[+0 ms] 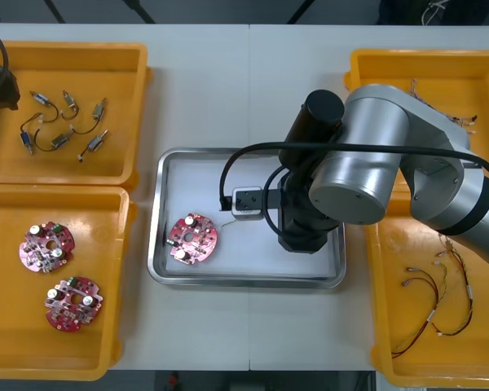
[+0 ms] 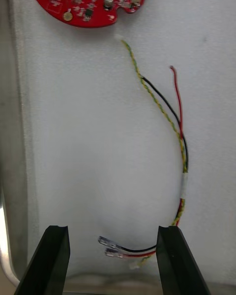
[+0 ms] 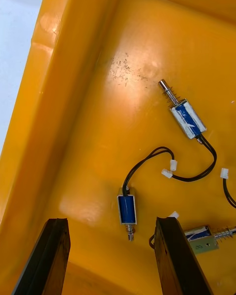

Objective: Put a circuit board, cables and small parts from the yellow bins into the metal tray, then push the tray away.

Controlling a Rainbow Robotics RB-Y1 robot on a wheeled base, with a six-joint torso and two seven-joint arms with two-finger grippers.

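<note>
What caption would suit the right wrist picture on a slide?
Open right gripper above the tray, red and yellow cable ending between its fingers, circuit board beyond.

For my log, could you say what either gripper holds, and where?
Nothing: right gripper open over the cable in the tray, left gripper open over small metal parts.

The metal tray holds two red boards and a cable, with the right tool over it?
No: the front view shows one red board in the metal tray. The cable is there, the right tool over it; the left tool hangs over a yellow bin.
</note>
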